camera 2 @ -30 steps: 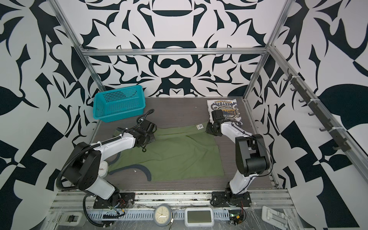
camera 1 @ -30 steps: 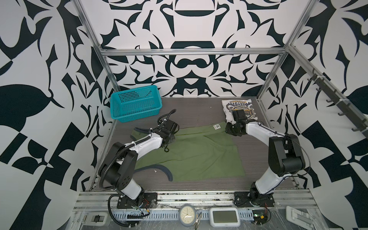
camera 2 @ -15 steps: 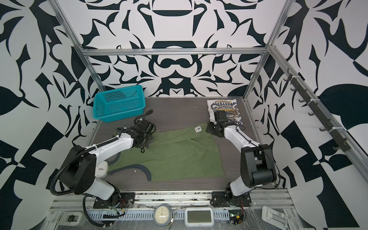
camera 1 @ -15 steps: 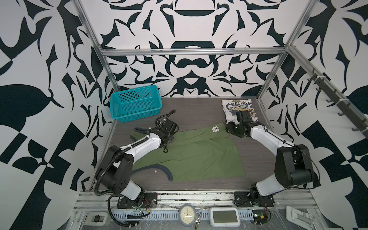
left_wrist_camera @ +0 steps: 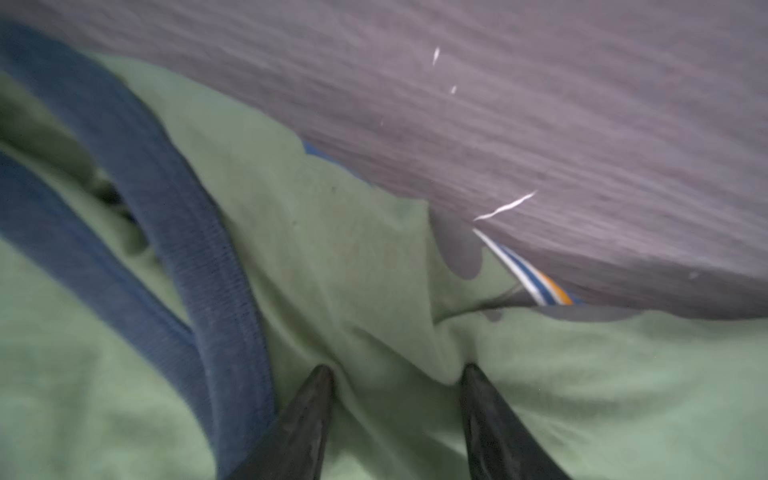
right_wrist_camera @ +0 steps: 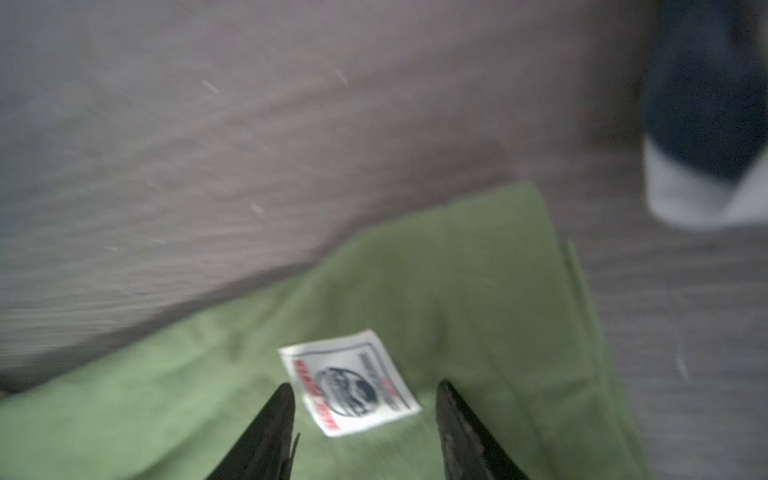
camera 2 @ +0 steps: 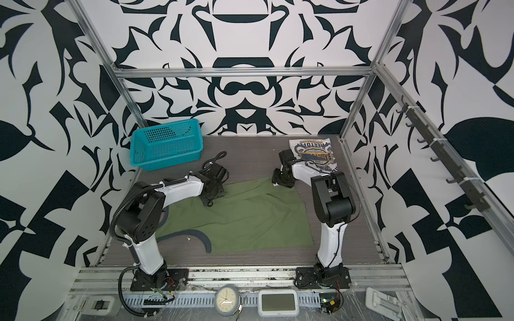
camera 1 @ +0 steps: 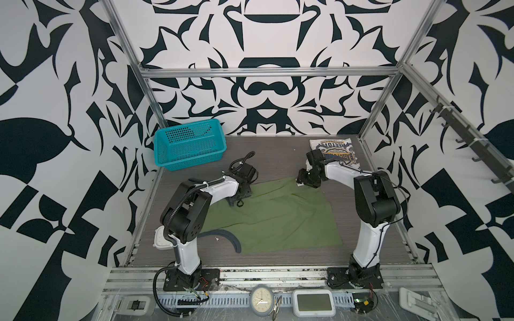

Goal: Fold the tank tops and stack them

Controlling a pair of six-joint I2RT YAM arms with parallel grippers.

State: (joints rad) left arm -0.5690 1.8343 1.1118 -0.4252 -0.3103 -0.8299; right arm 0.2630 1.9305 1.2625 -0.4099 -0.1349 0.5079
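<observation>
Nearest the front edge of the counter [camera 1: 278, 258], the olive green tank top [camera 1: 278, 219] lies spread out and rumpled. Its near hem runs roughly parallel to that edge, and a curved band of navy trim [camera 1: 226, 236] shows at its near left corner. Further in, the left gripper [camera 1: 236, 202] sits low over the garment's left side. In the left wrist view its jaws stand apart and the fingertips [left_wrist_camera: 320, 382] touch the green fabric with a small raised fold between them. Nothing is pinched, and the navy trim runs just beside them. Further still, the right gripper [camera 1: 301, 180] is at the garment's far right corner. The right wrist view shows its jaws likewise spread, straddling a white sewn label [right_wrist_camera: 349, 382] on the green cloth and gripping nothing; whether the tips touch the fabric cannot be told. Both top views agree on these positions, with the garment lying between the two arms. Beyond the right gripper, in the far right corner of the counter, the white tank top [camera 1: 333, 152] rests folded — badge print uppermost — apart from the olive one. At the far left stands a teal mesh basket [camera 1: 189, 147], upright near the wall.
</observation>
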